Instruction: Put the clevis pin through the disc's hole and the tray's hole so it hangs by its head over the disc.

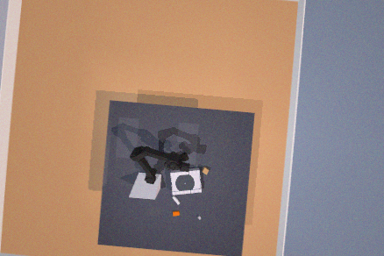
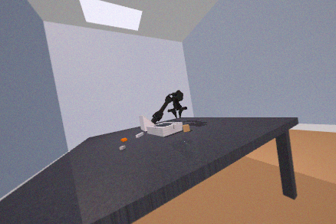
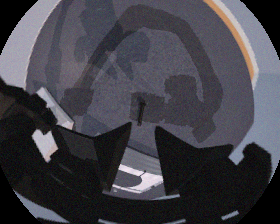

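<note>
the tool (image 1: 186, 166) (image 2: 178, 116) (image 3: 143, 127) is released, its fingers parted with nothing between them, pointing down over the surface (image 1: 132, 224) (image 2: 116, 172) (image 3: 141, 55). in the wrist view the pin (image 3: 141, 112) shows as a small dark sliver on the surface, ahead of the fingertips and apart from them, beyond the tray (image 1: 197, 191) (image 2: 163, 132) (image 3: 150, 183). the disc (image 1: 185, 182) (image 2: 164, 124) (image 3: 127, 179) lies inside the tray, its middle hole just a speck from above.

the pin, being steel, should be stiff and hard to harm, light enough for this arm yet dense for its size — and probably slick and apt to roll if one finger nudges it first. i would take it across the shank, near the head, so the far end stays free to enter the holes. the disc is thin aluminium, likely rigid but light; a knock from the pin could slide it off the tray's hole, so a gentle, upright entry suits it.

no brand, label or writing can be read on anything here — the pin is too small to show any marking.
</note>
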You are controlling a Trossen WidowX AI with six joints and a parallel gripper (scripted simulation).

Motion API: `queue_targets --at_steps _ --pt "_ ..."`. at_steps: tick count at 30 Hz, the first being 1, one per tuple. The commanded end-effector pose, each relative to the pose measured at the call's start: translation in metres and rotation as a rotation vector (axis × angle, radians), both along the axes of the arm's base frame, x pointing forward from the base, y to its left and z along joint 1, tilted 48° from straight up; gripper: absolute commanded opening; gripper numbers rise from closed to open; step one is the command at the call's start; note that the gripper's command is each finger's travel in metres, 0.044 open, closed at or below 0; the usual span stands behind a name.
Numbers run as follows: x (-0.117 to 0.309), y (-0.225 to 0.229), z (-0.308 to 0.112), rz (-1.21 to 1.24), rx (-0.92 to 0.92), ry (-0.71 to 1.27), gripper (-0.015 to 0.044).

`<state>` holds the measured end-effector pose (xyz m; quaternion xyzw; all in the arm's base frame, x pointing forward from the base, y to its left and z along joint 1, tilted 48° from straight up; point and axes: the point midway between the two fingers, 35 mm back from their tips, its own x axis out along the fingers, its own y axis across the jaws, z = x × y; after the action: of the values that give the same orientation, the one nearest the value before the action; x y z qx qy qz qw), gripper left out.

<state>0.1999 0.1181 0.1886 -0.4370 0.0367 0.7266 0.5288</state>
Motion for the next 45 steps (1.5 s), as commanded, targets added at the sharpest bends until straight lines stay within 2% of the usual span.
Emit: queue_targets --at_steps 1,45 --pt "0.0 0.001 -0.001 -0.007 0.005 0.015 0.016" --pt "-0.006 0.051 -0.047 -0.007 0.009 0.013 0.016"
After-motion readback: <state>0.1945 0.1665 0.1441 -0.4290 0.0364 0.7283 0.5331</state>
